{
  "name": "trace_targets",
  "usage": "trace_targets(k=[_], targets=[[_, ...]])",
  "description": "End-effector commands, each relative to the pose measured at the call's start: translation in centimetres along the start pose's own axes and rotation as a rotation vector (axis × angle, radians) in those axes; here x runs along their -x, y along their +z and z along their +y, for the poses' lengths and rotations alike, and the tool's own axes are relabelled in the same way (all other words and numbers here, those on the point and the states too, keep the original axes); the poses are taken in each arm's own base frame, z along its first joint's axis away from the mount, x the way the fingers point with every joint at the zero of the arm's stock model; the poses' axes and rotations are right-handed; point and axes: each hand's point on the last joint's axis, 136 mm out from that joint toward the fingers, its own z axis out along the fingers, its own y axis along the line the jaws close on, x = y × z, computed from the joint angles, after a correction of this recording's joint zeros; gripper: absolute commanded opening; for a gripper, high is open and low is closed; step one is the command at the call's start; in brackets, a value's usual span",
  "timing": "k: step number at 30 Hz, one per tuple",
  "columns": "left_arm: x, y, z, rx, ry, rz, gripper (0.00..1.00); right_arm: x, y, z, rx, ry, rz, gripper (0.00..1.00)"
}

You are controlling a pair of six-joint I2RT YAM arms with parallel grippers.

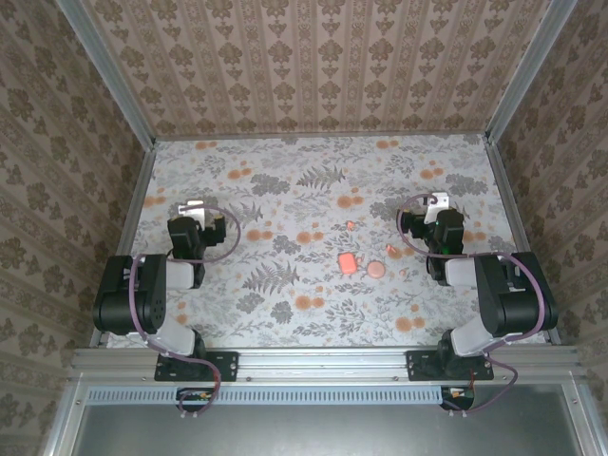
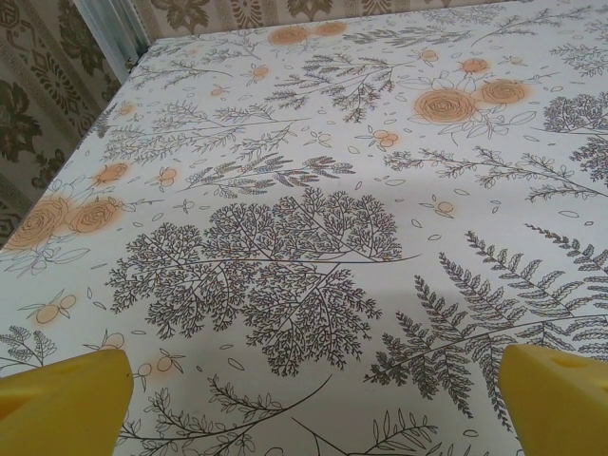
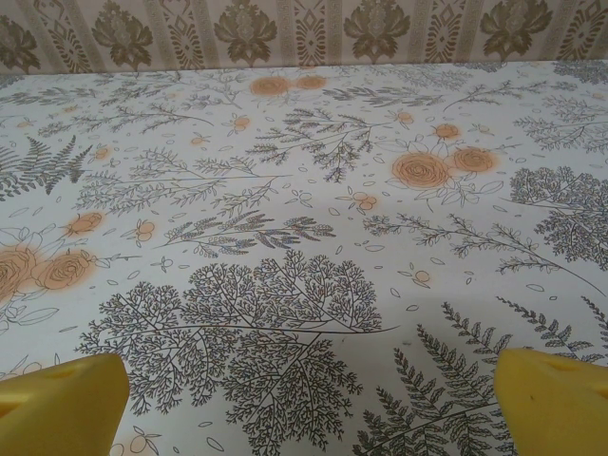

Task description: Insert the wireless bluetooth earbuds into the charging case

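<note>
Pre-grasp step. Left end effector [image 1: 195,206], right end effector [image 1: 434,202] wide, empty. Next: fine pinch on earbud [image 1: 391,252] near charging case [image 1: 348,262].

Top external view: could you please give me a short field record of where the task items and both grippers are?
charging case: on the table, centre-right, nearer the right arm; lid state unclear
earbud one: loose on the table, beyond the case
earbud two: loose, right of the case
left gripper: open, empty
right gripper: open, empty
progress: no earbud in the case yet
</note>
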Motion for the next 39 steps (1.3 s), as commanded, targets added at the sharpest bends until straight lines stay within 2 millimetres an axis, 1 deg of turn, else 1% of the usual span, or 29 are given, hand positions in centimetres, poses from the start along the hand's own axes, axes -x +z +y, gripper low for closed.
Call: trace_targets(k=[1, 14, 16, 18, 19, 21, 24, 25, 27, 30, 32, 34, 37, 39], targets=[[1.6, 0.2, 0.1, -0.004, -0.005, -0.040, 1.00, 0.1, 0.2, -0.1, -0.010, 0.008, 0.002, 1.00], [1.6, 0.2, 0.1, -0.009, -0.006, -0.040, 1.00, 0.1, 0.1, -0.1, -0.009, 0.009, 0.002, 1.00], [1.8, 0.1, 0.2, -0.004, -0.005, -0.046, 1.00, 0.6, -0.1, -0.3, -0.017, 0.011, -0.008, 1.00], [2.4, -0.3, 0.3, 0.000, -0.006, -0.047, 1.00, 2.0, -0.7, -0.2, -0.021, 0.013, 0.007, 1.00], [2.8, -0.7, 0.2, -0.005, 0.001, -0.040, 1.00, 3.0, -1.2, -0.7, -0.050, 0.038, 0.045, 1.00], [4.5, -1.5, 0.1, -0.008, 0.020, -0.033, 1.00, 4.3, -2.6, -1.3, -0.102, 0.096, 0.154, 1.00], [7.5, -3.3, -0.6, -0.050, -0.006, -0.003, 0.96, 5.6, -5.2, -0.6, -0.088, 0.116, 0.272, 1.00], [8.5, -4.1, -1.0, -0.072, -0.025, 0.010, 0.93, 5.6, -6.3, -0.1, -0.072, 0.113, 0.324, 1.00], [9.8, -5.5, -1.7, -0.101, -0.060, 0.059, 0.90, 5.9, -8.6, 0.5, -0.062, 0.140, 0.417, 1.00], [10.8, -7.7, -3.5, -0.145, -0.037, 0.153, 0.87, 4.5, -12.4, 1.7, -0.039, 0.190, 0.602, 1.00], [10.7, -8.9, -4.9, -0.182, -0.035, 0.224, 0.85, 3.4, -14.7, 2.1, -0.058, 0.211, 0.713, 1.00], [9.9, -10.1, -6.8, -0.225, -0.036, 0.303, 0.84, 2.1, -16.6, 3.5, -0.035, 0.238, 0.806, 1.00], [7.8, -11.5, -9.5, -0.263, -0.061, 0.407, 0.83, -0.1, -18.2, 5.8, -0.008, 0.219, 0.916, 1.00], [6.1, -12.5, -11.2, -0.284, -0.089, 0.464, 0.82, -1.2, -18.6, 7.0, -0.005, 0.170, 0.954, 1.00]])
